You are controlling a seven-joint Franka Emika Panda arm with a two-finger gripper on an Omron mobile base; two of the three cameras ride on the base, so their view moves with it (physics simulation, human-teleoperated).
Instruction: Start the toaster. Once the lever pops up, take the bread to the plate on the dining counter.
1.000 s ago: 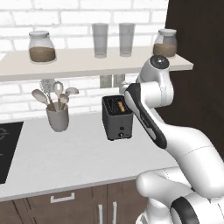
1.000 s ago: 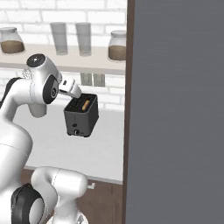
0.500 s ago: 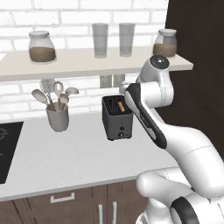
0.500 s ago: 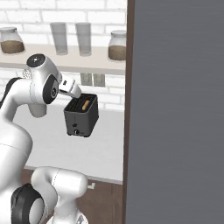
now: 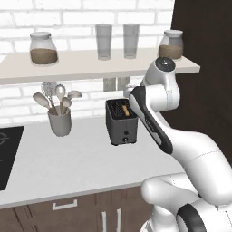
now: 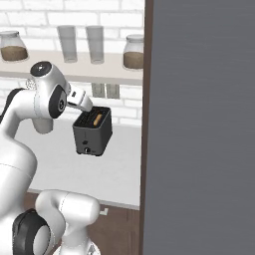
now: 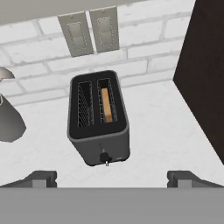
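Standing on the white worktop [image 5: 81, 163], the toaster [image 5: 121, 121] sits close to the brick wall, just below a pair of wall sockets [image 7: 89, 31]. From above, its two slots run front to back, and the bread [image 7: 106, 105] is sunk down in the right-hand slot, only its golden top edge showing; the left slot looks bare. On the narrow front panel the lever [image 7: 103, 156] sits low, near the bottom of its track, with a tiny knob just beside it.

The gripper [image 7: 112, 178] hangs over the counter in front of the toaster, its two dark fingertips [image 7: 40, 177] spread wide apart with nothing between them and not touching anything. From the side, the white arm reaches in above the toaster from the right, its hand hidden behind the forearm, so how high it hangs is hard to judge.

To the left of the toaster stands a grey utensil crock [image 5: 60, 122] full of spoons, well apart from it, and farther left the edge of a black hob [image 5: 7, 154]. Above runs a shelf [image 5: 90, 65] with two glass jars [image 5: 43, 47] of brown stuff and two clear tumblers [image 5: 103, 41]. A tall dark cabinet [image 6: 199, 124] stands right of the toaster.
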